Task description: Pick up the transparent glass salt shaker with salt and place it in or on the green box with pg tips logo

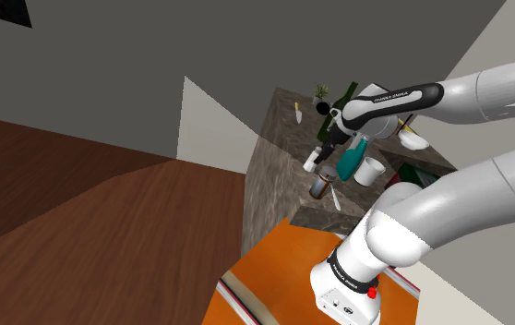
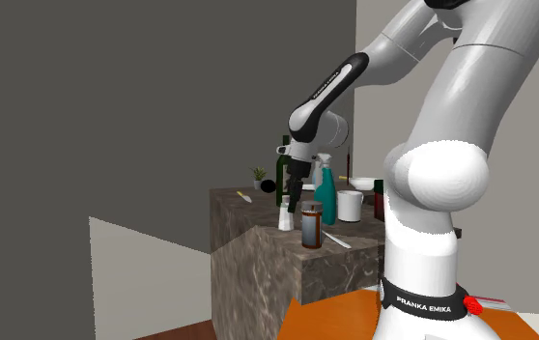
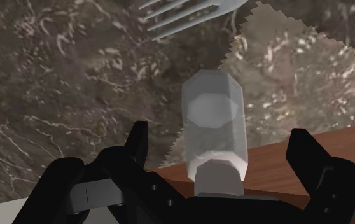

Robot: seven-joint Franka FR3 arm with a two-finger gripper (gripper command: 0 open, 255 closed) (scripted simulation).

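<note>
The salt shaker (image 3: 212,127) is a pale, see-through faceted jar with a lighter cap, standing upright on the dark marble counter (image 3: 55,70). My black gripper (image 3: 219,140) hangs just over it, open. One finger stands on each side of the shaker and neither touches it. In the shoulder view the shaker (image 1: 311,160) is a small white shape under the gripper (image 1: 324,148). From the second exterior view the gripper (image 2: 295,191) sits a little above the shaker (image 2: 285,221). A dark green box (image 1: 411,172) lies further back on the counter, partly hidden by the arm.
Close to the shaker stand a brown jar (image 2: 311,227), a teal spray bottle (image 2: 326,193), a white mug (image 2: 350,205) and a dark green bottle (image 2: 281,179). A grey fork (image 3: 189,16) lies just beyond the shaker. The counter's edge (image 3: 233,57) drops to a wooden floor.
</note>
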